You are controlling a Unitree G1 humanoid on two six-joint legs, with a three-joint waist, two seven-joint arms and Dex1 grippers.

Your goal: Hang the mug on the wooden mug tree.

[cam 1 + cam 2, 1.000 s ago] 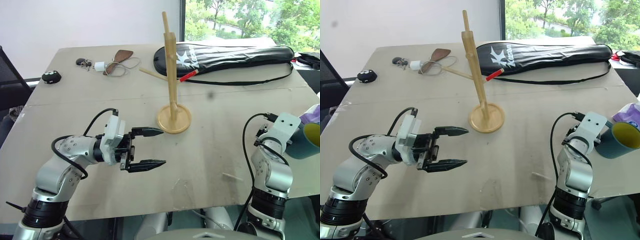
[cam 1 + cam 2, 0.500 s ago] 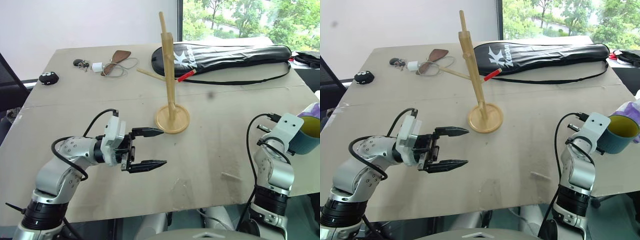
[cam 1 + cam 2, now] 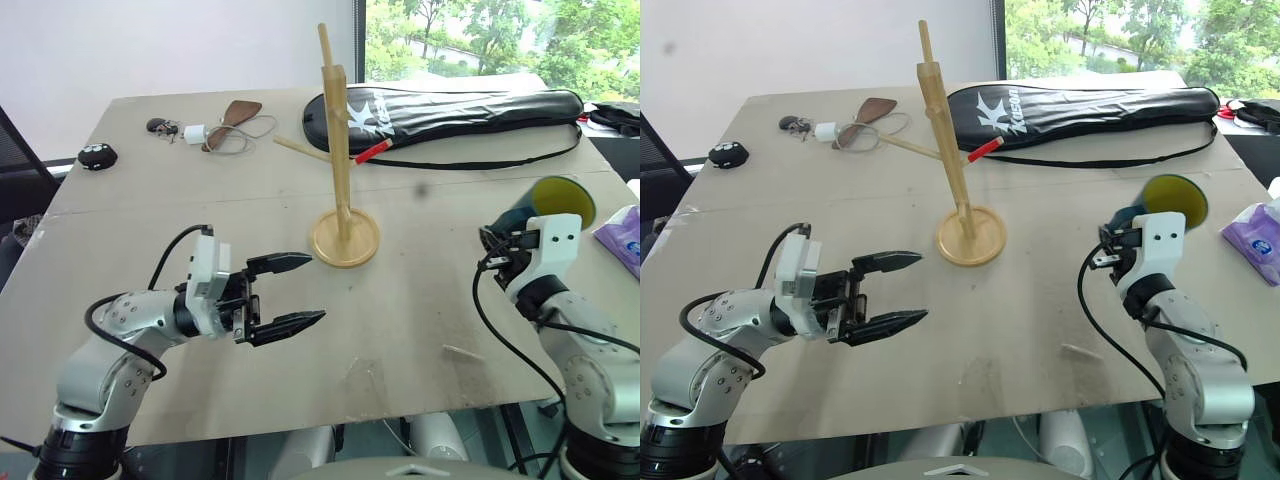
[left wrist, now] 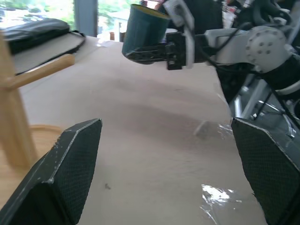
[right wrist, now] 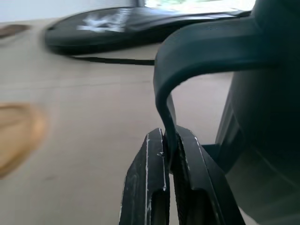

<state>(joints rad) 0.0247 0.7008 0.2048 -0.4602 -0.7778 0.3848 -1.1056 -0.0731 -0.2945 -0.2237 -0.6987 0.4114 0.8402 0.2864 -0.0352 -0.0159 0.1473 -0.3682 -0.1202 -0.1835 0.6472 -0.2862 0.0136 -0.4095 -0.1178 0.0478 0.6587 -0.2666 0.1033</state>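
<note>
The right gripper [image 5: 169, 157] is pinched tight on the mug [image 3: 1168, 196], its 2 black fingers [image 5: 147, 187] clamping the thin lower end of the teal loop handle between them. In the head views this sits at the right middle of the frame, with the mug carried in the air above the table [image 3: 420, 300]. The cup is tilted but roughly upright beyond the fingertips, its yellow inside facing back toward the camera.

The left gripper [image 3: 285, 292] hovers at the lower left of the frame with its jaws spread apart and nothing between them, pointing toward the right of the picture. In the left wrist view the mug and the right gripper show beyond its 2 fingers [image 4: 70, 164].

The wooden mug tree [image 3: 341, 170] stands upright on its round base at the centre of the frame, between the 2 arms and a little farther back, well apart from the mug. Its pegs are bare.

Behind it, along the upper right, lies a long black racket bag [image 3: 450, 110]. A purple packet [image 3: 1255, 235] lies at the right edge, and a few small items [image 3: 205, 125] sit at the upper left.
</note>
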